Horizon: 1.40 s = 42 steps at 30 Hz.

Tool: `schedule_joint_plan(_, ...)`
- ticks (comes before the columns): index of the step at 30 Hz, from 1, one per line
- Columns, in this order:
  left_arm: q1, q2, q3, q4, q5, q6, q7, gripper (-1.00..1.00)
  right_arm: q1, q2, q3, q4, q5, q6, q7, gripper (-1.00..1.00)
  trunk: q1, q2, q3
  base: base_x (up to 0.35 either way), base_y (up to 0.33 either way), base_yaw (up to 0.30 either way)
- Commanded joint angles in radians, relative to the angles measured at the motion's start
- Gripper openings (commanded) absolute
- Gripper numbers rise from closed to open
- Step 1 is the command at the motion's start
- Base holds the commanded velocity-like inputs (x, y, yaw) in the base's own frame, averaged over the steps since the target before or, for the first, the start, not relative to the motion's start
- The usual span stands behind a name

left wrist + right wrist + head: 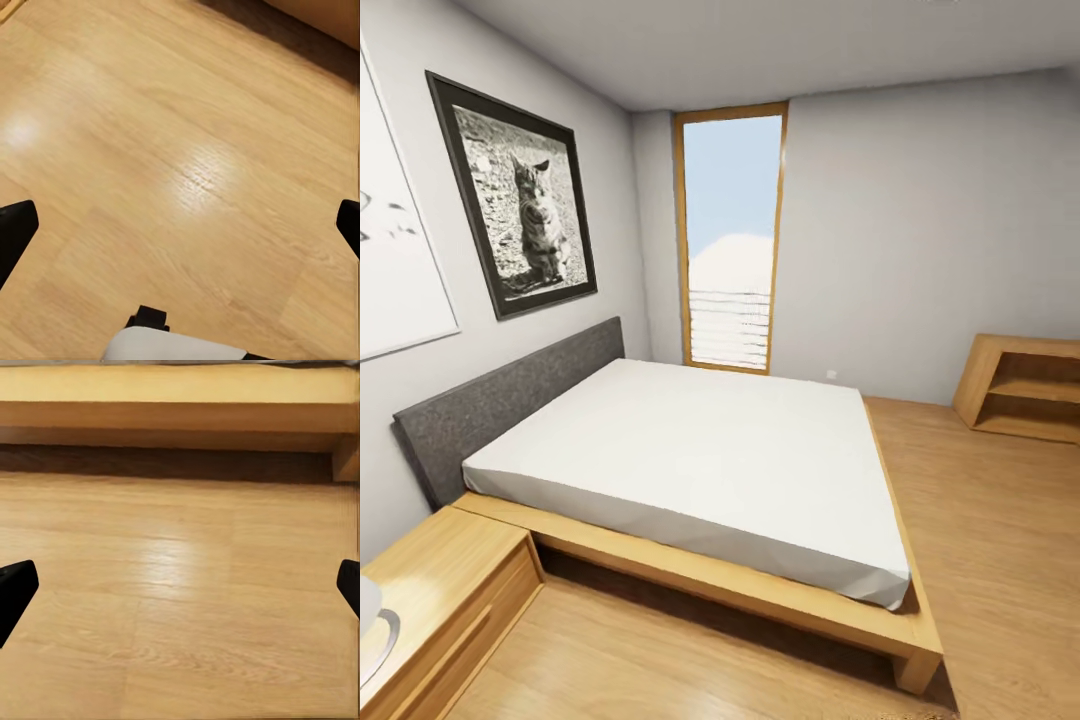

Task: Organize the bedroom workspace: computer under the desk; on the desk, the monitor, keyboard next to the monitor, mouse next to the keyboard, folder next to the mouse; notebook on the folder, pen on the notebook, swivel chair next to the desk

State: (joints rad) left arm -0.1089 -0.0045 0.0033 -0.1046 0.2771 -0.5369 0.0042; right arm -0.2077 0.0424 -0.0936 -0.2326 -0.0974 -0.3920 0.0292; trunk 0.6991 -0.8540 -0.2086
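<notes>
Bedroom, robot in transit — a bed (700,470) on a wooden frame stands ahead, nightstand (440,590) alongside. Left gripper (180,225) and right gripper (180,585) both hang over bare floor (187,150) — fingers spread wide, holding nothing.

You'll find no readable text, labels, brands or numbers here — the framed cat picture (525,200) on the bedroom wall (920,230) carries no caption or lettering.
</notes>
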Motion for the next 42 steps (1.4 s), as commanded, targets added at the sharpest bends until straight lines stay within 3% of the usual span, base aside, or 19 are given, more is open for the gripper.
schedule_joint_plan(1, -0.001, 0.000, 0.000, 0.000, 0.002, -0.003, 0.000, 1.00, -0.001, 0.001, -0.003, 0.001, -0.007, -0.006, 0.003, 1.00, 0.000, -0.001, -0.001, 0.000, 0.000, -0.262)
schedule_joint_plan(42, -0.001, 0.000, 0.000, 0.000, 0.002, -0.002, 0.000, 1.00, -0.001, 0.001, -0.003, 0.001, -0.008, -0.021, 0.003, 1.00, 0.000, -0.001, -0.001, 0.000, 0.000, -0.262)
